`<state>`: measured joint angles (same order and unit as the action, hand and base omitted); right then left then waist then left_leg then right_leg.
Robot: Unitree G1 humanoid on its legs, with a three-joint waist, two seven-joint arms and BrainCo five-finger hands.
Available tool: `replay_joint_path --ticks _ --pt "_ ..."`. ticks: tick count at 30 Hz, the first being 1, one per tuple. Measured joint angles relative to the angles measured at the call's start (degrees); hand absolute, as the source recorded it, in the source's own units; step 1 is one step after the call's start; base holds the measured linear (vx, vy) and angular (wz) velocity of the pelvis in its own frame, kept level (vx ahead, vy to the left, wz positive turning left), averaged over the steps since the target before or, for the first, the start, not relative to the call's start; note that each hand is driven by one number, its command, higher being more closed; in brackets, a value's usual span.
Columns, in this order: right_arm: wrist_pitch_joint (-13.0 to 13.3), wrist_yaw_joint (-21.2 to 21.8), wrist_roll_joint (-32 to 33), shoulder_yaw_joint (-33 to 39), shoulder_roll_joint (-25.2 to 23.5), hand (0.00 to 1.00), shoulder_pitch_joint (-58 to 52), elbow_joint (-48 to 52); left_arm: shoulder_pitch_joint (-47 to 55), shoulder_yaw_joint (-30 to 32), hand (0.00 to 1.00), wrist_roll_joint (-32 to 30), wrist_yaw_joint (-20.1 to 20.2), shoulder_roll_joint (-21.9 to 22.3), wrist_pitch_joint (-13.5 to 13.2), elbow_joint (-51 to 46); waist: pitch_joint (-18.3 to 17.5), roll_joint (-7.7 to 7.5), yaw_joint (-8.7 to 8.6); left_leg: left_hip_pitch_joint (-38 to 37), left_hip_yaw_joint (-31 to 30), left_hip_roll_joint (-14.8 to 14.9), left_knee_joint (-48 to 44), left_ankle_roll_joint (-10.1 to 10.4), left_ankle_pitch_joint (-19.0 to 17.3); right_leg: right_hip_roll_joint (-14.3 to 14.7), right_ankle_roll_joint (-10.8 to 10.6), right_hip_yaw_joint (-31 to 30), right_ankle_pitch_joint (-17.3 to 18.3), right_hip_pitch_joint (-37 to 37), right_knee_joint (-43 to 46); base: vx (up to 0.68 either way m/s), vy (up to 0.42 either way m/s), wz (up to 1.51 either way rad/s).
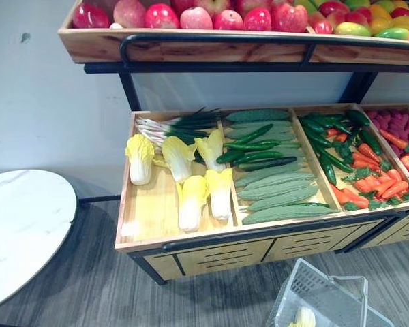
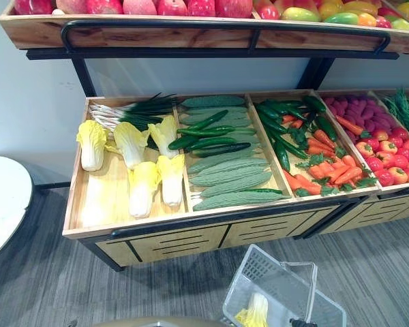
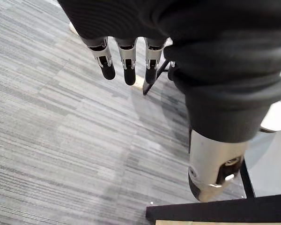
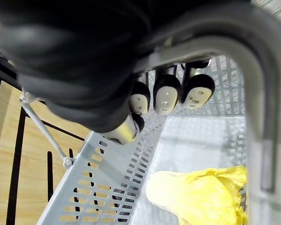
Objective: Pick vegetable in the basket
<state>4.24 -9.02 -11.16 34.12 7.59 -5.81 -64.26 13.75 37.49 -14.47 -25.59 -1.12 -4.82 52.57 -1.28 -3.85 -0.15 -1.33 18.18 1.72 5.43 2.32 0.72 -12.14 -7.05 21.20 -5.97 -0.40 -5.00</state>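
Note:
Several yellow-white napa cabbages (image 1: 191, 197) lie in the left bin of the wooden stand (image 1: 191, 242). A grey plastic basket (image 2: 266, 279) hangs low in front of the stand, to the right, with one napa cabbage (image 4: 201, 197) lying inside it. My right hand (image 4: 166, 93) has its fingers curled round the basket's grey handle (image 4: 253, 70). My left hand (image 3: 128, 56) hangs over the grey floor with straight fingers and holds nothing.
Scallions lie behind the cabbages in the left bin; further bins hold cucumbers and bitter gourds (image 1: 279, 191), green chillies and carrots (image 1: 375, 184). An upper shelf of apples (image 1: 211, 17) overhangs the back of the bins. A round white table (image 1: 20, 225) stands at the left.

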Motion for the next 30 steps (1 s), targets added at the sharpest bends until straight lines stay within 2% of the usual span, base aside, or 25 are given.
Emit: replay_joint_path --ticks 5,14,17,18,19,20,21,23,24,25,26,27,28,30 --pt "0.2 -0.4 -0.1 -3.2 0.6 1.00 0.7 0.0 -0.1 -6.8 0.00 -4.4 2.9 -2.5 0.1 1.7 0.2 0.45 0.01 -0.5 0.5 0.1 0.0 0.4 -0.3 0.3 0.3 -0.8 0.2 0.0 0.3 -0.01 -0.038 -0.07" --pt "0.2 -0.4 -0.1 -5.3 1.3 1.00 1.3 0.0 0.2 -16.1 0.00 -4.5 8.4 -3.8 -0.4 4.0 0.8 0.46 0.12 -1.4 1.8 -0.1 -0.5 0.1 -1.1 -0.5 -0.3 -2.4 1.0 -0.2 1.5 -0.02 -0.015 -0.06" --pt "0.2 -0.4 0.0 -5.1 1.9 1.00 1.2 0.0 0.4 -18.8 0.00 -4.5 9.9 -3.9 -1.2 4.5 1.7 0.72 0.04 0.3 2.0 0.7 -8.8 -0.3 -6.0 -1.7 -0.8 -2.8 2.4 0.2 4.3 0.01 0.014 -0.07" --pt "0.3 -0.5 0.1 -4.3 2.2 1.00 1.1 0.0 0.4 -20.1 0.00 -4.4 10.4 -3.9 -1.6 4.5 2.5 1.27 -0.06 2.2 1.9 1.8 -15.3 -0.4 -9.7 -2.2 -1.2 -3.0 4.2 -0.4 7.7 0.01 0.024 -0.05" --pt "0.3 -0.5 0.1 -3.5 2.4 1.00 1.2 0.2 0.4 -20.6 0.00 -4.4 10.6 -3.9 -1.9 4.5 3.1 1.72 -0.16 3.2 1.8 2.5 -18.9 -0.5 -11.8 -2.4 -1.3 -3.1 5.4 -0.8 9.9 -0.01 0.060 -0.06" --pt "0.3 -0.4 0.6 -2.5 2.7 1.00 1.3 0.4 0.4 -21.7 0.00 -4.4 11.1 -4.1 -2.3 4.5 4.2 2.57 -0.28 4.8 1.7 4.6 -25.6 -0.8 -15.7 -2.8 -2.1 -3.9 7.3 -1.8 14.6 -0.03 0.102 -0.13" --pt "0.3 -0.4 0.6 -1.9 2.8 1.00 1.3 0.4 0.2 -22.4 0.00 -4.4 11.5 -4.5 -2.3 4.5 4.5 2.84 -0.29 5.6 2.0 5.6 -28.9 -1.2 -17.7 -2.5 -2.6 -4.9 7.8 -2.8 17.2 -0.04 0.140 -0.37" --pt "0.3 -0.3 1.0 -2.0 2.5 1.00 2.0 0.5 0.5 -23.8 0.00 -4.4 12.3 -5.7 -2.2 4.6 5.6 3.05 0.02 6.3 4.2 7.5 -32.2 -1.7 -19.6 -1.4 -2.5 -8.2 6.2 -5.2 19.8 -0.04 0.151 -0.71" --pt "0.3 -0.3 1.0 -2.7 2.3 1.00 2.6 0.8 0.2 -24.1 0.00 -4.4 12.4 -6.3 -2.2 4.6 6.6 3.52 0.27 6.2 6.7 8.6 -32.4 -1.6 -20.3 -0.3 -1.8 -10.2 3.2 -6.6 18.8 -0.07 0.197 -1.00" --pt "0.3 -0.3 0.9 -3.5 1.9 1.00 2.9 2.0 -0.3 -24.0 0.00 -4.4 12.4 -6.5 -2.2 4.6 7.0 3.79 0.26 6.2 9.1 9.2 -31.8 -2.6 -19.8 0.4 -1.1 -11.0 -0.4 -7.4 16.4 -0.15 0.243 -1.06" --pt "0.3 -0.3 0.9 -3.8 1.4 1.00 2.9 3.0 -0.2 -24.1 0.00 -4.4 12.4 -6.7 -2.2 4.6 7.3 4.01 0.23 6.3 11.1 9.4 -30.7 -3.7 -19.1 0.2 -1.1 -11.0 -1.7 -7.7 15.0 -0.15 0.189 -0.94" --pt "1.1 -0.3 0.9 -5.1 1.1 1.00 3.2 3.7 -0.8 -24.2 0.00 -4.4 12.4 -6.7 -2.2 4.5 8.2 3.54 0.01 6.2 13.6 9.3 -28.6 -5.3 -17.9 -1.0 0.9 -6.8 0.1 -9.5 19.4 -0.20 0.206 -0.86" --pt "1.3 -0.3 0.9 -5.4 1.2 1.00 3.6 4.1 -1.7 -24.3 0.00 -4.5 12.4 -7.3 -2.2 4.5 8.7 3.37 -0.22 5.8 16.0 8.9 -25.6 -6.0 -16.2 -2.9 4.5 0.0 3.3 -10.4 26.5 -0.15 0.167 -0.76" --pt "1.3 -0.3 0.7 -5.9 1.1 1.00 3.8 4.1 -2.0 -25.3 0.00 -4.6 12.7 -7.6 -2.2 4.4 8.9 3.54 -0.07 3.7 20.0 8.5 -20.2 -6.7 -12.9 -5.1 6.4 8.7 7.6 -8.6 35.6 -0.14 0.187 -0.96"
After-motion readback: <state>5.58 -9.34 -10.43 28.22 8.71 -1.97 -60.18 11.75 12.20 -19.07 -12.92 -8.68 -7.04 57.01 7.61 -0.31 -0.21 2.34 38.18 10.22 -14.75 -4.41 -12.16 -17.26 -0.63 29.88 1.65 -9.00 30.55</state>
